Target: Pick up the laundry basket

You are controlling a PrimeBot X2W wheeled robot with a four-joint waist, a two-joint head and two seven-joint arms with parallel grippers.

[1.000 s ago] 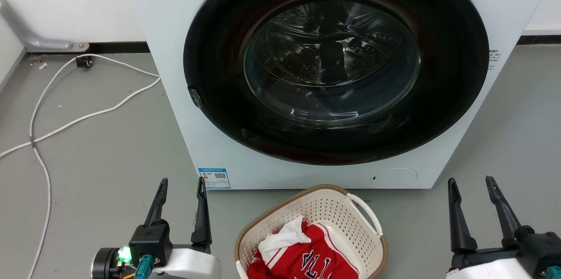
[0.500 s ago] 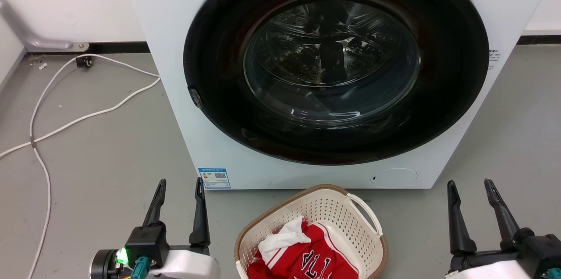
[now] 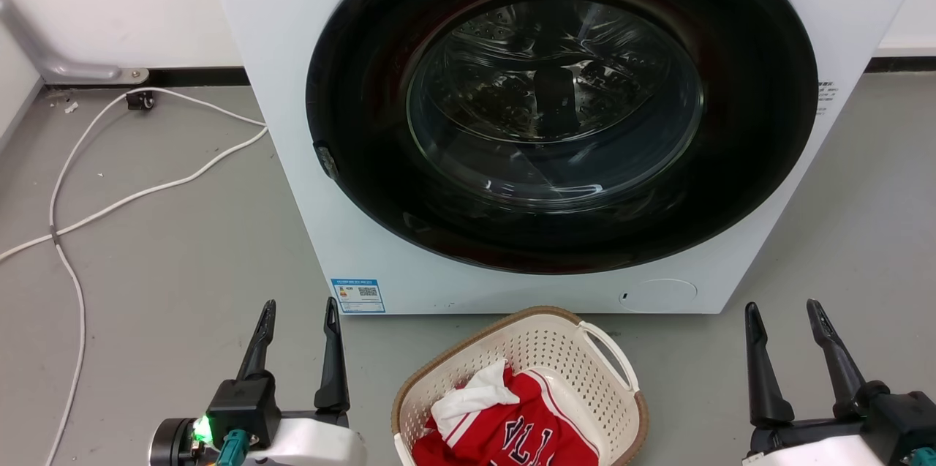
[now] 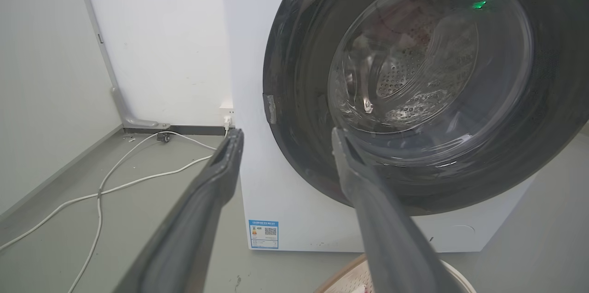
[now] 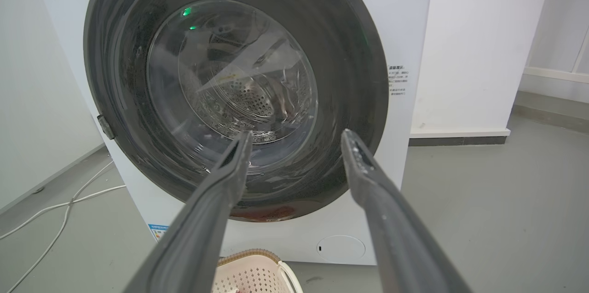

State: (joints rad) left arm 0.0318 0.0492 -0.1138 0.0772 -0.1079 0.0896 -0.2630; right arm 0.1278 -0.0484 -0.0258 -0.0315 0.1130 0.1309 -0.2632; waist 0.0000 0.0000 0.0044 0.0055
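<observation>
Cream laundry basket (image 3: 563, 363) with red and white clothes (image 3: 512, 437) inside, on the grey floor (image 3: 168, 254) just in front of the washing machine (image 3: 278, 49), below its round door (image 3: 556, 122) — left gripper (image 3: 301, 303) before the machine's left corner, right gripper (image 3: 782, 304) before its right, each with fingers (image 3: 334, 356) spread apart

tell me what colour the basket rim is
Brown, woven-look, around the cream basket; clearest in the head view.
</observation>
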